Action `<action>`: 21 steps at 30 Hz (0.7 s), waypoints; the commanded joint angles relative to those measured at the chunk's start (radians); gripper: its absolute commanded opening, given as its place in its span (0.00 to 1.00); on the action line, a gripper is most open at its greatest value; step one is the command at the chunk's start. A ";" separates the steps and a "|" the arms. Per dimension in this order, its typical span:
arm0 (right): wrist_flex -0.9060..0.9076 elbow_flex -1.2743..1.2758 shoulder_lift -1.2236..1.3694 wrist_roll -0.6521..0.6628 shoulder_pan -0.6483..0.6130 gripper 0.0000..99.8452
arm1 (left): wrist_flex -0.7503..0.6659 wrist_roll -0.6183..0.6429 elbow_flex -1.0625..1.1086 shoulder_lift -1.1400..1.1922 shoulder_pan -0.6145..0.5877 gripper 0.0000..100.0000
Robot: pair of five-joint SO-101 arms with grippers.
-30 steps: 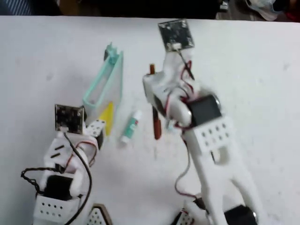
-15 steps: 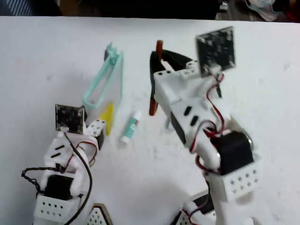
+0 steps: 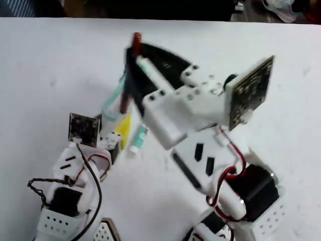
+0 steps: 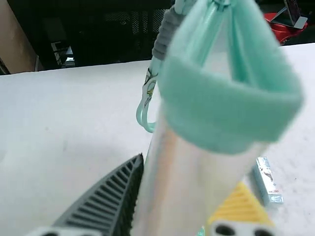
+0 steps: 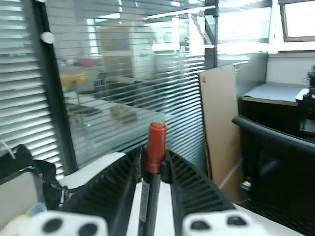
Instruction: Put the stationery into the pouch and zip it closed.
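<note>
on the left, near side of the surface (image 3: 50,60), the left end effector (image 3: 119,131) is pinching the pouch (image 3: 111,100). in the left wrist view the left end effector (image 4: 177,206) has its dark ribbed finger (image 4: 113,196) on one side of the pouch (image 4: 221,98) and its yellow finger (image 4: 238,209) on the other. the pouch stands upright on the surface, its teal-rimmed mouth gaping, and a teal strap (image 4: 146,105) hangs from its far end. just right of the pouch a small tube (image 3: 139,136) with a teal label lies flat on the surface, apart from both arms. right of that, the right arm (image 3: 200,125) rises above the surface and angles toward the far left. its right end effector (image 3: 133,57) sits over the pouch in the high view. it is clamped on a red-capped pen (image 3: 126,85), cap pointing to the far side. in the right wrist view the black jaws of the right end effector (image 5: 152,164) are pressed against the pen (image 5: 149,191) from both sides.
</note>
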 commanded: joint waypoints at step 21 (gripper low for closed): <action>-0.254 0.319 -0.027 0.003 0.071 0.02 | 0.006 -0.011 -0.031 -0.007 0.015 0.20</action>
